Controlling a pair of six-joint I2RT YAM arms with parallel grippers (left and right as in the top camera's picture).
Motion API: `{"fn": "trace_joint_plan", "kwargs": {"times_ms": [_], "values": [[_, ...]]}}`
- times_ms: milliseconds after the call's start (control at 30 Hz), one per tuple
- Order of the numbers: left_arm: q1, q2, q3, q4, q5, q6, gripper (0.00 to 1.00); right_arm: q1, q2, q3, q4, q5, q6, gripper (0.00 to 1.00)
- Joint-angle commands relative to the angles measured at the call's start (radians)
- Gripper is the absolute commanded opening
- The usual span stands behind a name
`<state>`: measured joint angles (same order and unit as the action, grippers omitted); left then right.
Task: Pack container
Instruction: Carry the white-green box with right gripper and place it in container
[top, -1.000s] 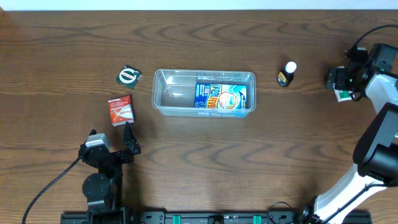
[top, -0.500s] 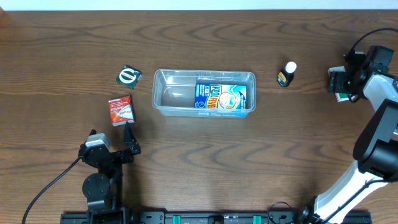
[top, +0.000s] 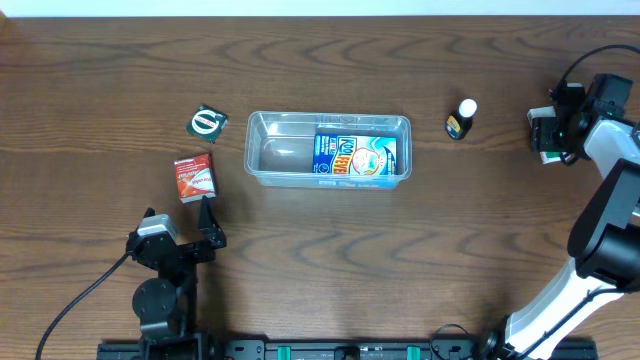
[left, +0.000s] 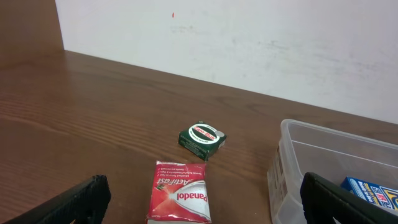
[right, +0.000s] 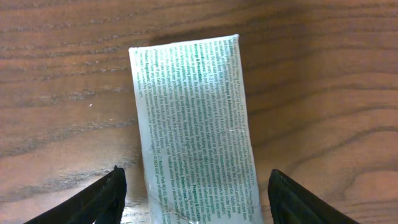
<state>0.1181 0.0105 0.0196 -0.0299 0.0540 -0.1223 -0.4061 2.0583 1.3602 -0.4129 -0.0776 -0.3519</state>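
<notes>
The clear container (top: 262, 150) stands mid-table with a blue box (top: 354, 155) in its right half. Its left wall (left: 287, 163) and the blue box (left: 370, 190) also show in the left wrist view. My right gripper (top: 549, 132) is open at the far right, its fingers (right: 196, 186) either side of a white box with green print (right: 189, 106) lying flat on the table. My left gripper (top: 180, 222) is open and empty. A red Panadol box (left: 180, 199) lies on the table just ahead of its fingers (left: 204, 214).
A small green box with a round logo (top: 207, 122) lies left of the container, beyond the red box (top: 194, 177). A small dark bottle with a white cap (top: 461, 118) stands between the container and the right gripper. A white wall runs along the table's far edge.
My right gripper has moved slightly lower over the white box. The left arm and the other objects have not moved.
</notes>
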Motion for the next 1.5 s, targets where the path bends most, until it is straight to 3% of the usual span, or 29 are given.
{"fn": "trace_joint_plan", "kwargs": {"times_ms": [0,400,633,833,1100,1467], "values": [[0.005,-0.005,-0.016,-0.037,0.006,0.017,0.98,-0.008,0.024,-0.003,-0.002,-0.001,-0.027,0.66],[0.005,-0.005,-0.016,-0.037,0.006,0.017,0.98,-0.008,0.023,-0.001,-0.002,0.000,-0.026,0.38],[0.005,-0.005,-0.016,-0.037,0.006,0.017,0.98,-0.001,-0.036,0.024,-0.031,-0.001,-0.019,0.37],[0.005,-0.005,-0.016,-0.037,0.006,0.017,0.98,0.046,-0.198,0.052,-0.041,-0.002,-0.043,0.37],[0.005,-0.005,-0.016,-0.037,0.006,0.017,0.98,0.261,-0.438,0.052,-0.033,-0.005,-0.127,0.40],[0.005,-0.005,-0.016,-0.037,0.006,0.017,0.98,0.642,-0.452,0.051,-0.086,-0.047,-0.180,0.42]]}}
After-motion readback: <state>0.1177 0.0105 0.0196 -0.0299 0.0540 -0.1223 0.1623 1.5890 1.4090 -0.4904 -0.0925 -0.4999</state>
